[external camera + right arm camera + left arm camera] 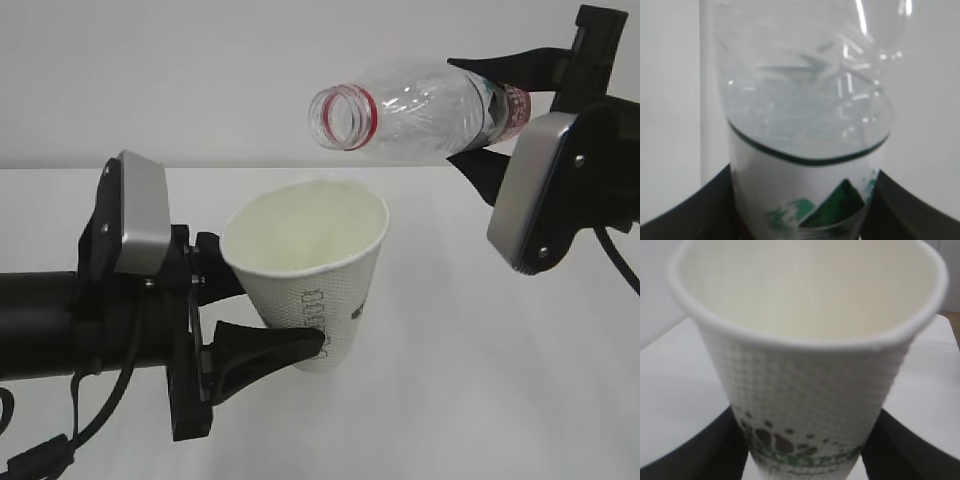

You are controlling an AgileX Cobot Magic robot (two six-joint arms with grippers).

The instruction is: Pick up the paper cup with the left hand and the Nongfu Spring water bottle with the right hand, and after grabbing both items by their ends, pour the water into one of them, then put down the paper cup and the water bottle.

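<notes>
In the exterior view, the left gripper (262, 320) holds the paper cup (310, 275) between its two black fingers, which stand fairly wide apart against the cup's lower wall; the cup leans slightly, its open mouth above the fingers and facing up. The right gripper (478, 112) clasps the Nongfu Spring water bottle (420, 105) around its labelled part, fingers above and below it. The bottle lies almost level, its uncapped mouth with the red neck ring pointing away from that gripper and hanging above the cup's rim, apart from it. No stream of water can be made out.

In the left wrist view, the cup (810, 385) rises between the dark fingers (695, 455); its inside looks pale and its bottom is hidden.

In the right wrist view, the bottle (805, 125) stands between the fingers (910, 210), its label nearest them, the clear body beyond.
</notes>
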